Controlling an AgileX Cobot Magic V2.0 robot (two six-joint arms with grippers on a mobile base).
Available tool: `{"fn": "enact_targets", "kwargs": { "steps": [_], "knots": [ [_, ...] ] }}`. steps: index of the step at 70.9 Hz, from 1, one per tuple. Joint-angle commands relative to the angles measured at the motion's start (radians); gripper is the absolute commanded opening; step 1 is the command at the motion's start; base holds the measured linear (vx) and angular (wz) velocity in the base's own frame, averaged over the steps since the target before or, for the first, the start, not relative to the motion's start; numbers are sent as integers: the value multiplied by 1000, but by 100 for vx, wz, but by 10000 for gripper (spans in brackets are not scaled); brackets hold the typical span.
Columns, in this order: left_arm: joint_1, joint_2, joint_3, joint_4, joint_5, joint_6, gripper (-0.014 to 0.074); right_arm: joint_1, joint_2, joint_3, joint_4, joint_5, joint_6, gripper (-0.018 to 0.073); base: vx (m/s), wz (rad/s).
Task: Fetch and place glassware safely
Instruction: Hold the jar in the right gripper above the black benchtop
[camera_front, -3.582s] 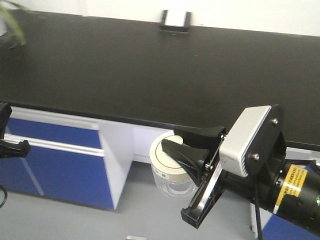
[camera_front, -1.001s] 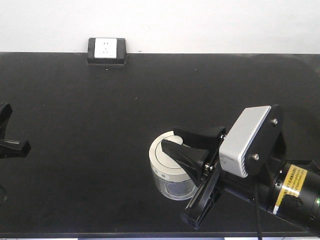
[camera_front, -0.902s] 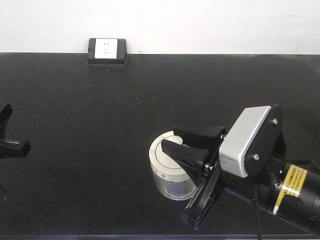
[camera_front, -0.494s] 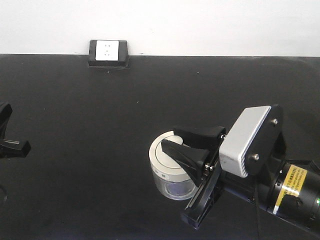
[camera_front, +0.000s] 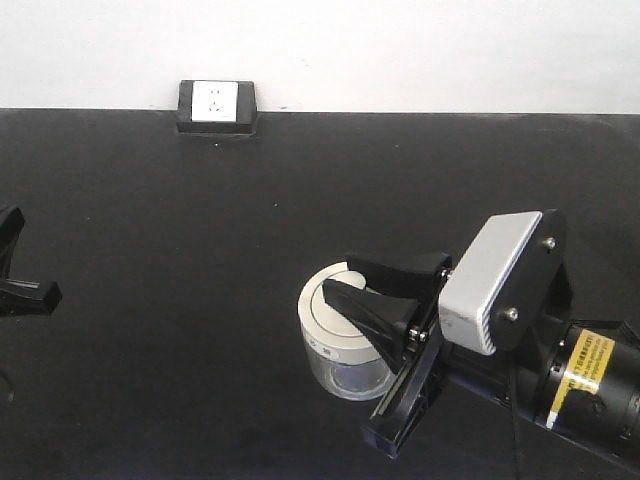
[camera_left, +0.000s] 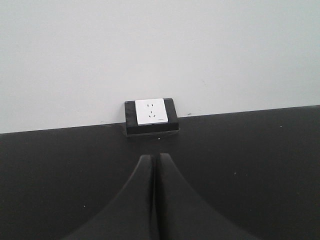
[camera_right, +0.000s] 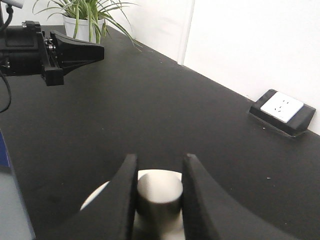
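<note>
Gripping the glass jar (camera_front: 340, 370), the right tool (camera_front: 338, 280) now hangs over the black counter (camera_front: 200, 250) — earlier off its front edge.

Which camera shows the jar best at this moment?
The front-facing view. There the jar shows its white lid and its clear glass body, held at the top by the right pincer. The right wrist view shows only the lid's knob, clamped, and a sliver of lid. The left wrist view shows none of it.

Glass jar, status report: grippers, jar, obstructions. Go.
Right gripper shut on glass jar by its knob. Left gripper shut, empty. Jar upright over black counter, touchdown unclear. Only wall socket and potted plant at far edge, well clear.
</note>
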Motion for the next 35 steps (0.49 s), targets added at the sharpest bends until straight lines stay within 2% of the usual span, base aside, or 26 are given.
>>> {"fn": "enact_targets", "kwargs": {
  "steps": [1,35],
  "knots": [
    [2,-11,-22,-11,-81,-8,-7,-1,-21,-30,16,-83,-1,-1,0,0],
    [2,-11,-22,-11,-81,-8,-7,-1,-21,-30,16,-83,-1,-1,0,0]
  ]
}}
